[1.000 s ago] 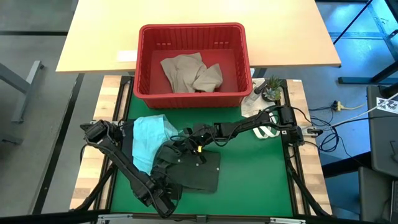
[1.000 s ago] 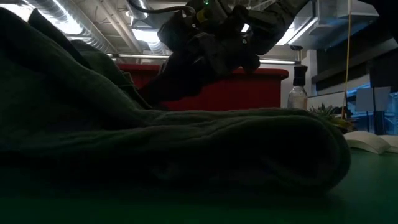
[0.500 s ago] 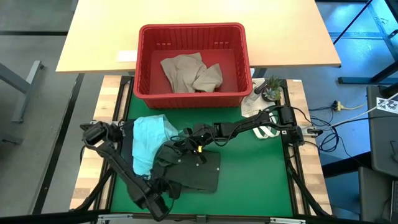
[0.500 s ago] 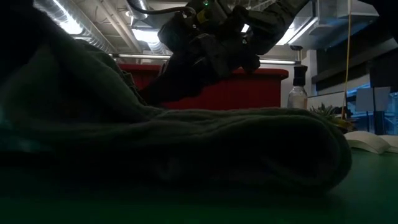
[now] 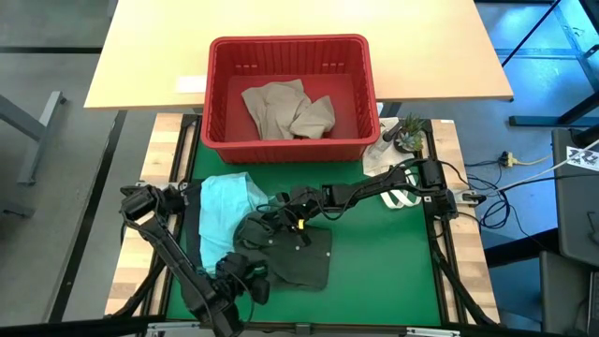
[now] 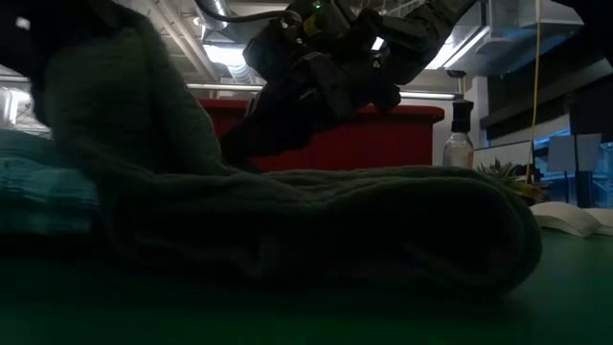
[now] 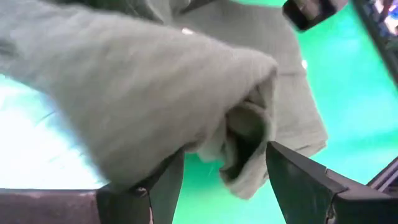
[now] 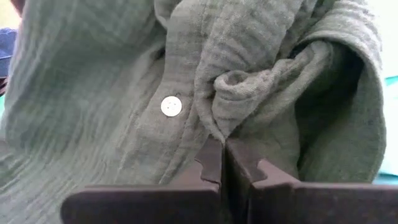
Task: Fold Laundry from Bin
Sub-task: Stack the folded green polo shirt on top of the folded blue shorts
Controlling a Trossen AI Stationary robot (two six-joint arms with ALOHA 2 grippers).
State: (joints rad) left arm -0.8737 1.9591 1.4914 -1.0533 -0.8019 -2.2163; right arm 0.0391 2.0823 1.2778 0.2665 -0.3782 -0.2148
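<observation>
1. Closest to me, the left gripper [image 5: 245, 281] hovers above the near part of the green mat [image 5: 374, 271]. Its fingers [image 7: 298, 180] stand wide apart with a fold of the dark olive garment [image 5: 290, 253] between them; whether they actually press on the cloth I cannot tell.
2. That olive garment lies bunched on the mat, a thick rolled edge [image 6: 383, 230] facing the table-level camera.
3. The right gripper [image 5: 281, 217] reaches in from the right side and rests on the garment's far part. Its fingers [image 8: 214, 165] are pressed together, pinching a gather of the button-front fabric, a white button [image 8: 171, 106] just beside them.
4. A light teal garment [image 5: 223, 211] lies flat on the mat beside the olive one, partly under it.
5. Past the mat's right corner there is a small potted plant [image 5: 409, 134] and a white cloth item [image 5: 388, 168] under the right arm.
6. Farther back, the red bin [image 5: 290, 145] stands where the mat meets a pale wooden tabletop [image 5: 140, 56]. Inside it lies a crumpled beige-tan garment [image 5: 285, 109].
7. Beyond the table, at eye level, I see a clear bottle [image 6: 458, 144] and ceiling ducts with strip lights [image 6: 115, 38].
</observation>
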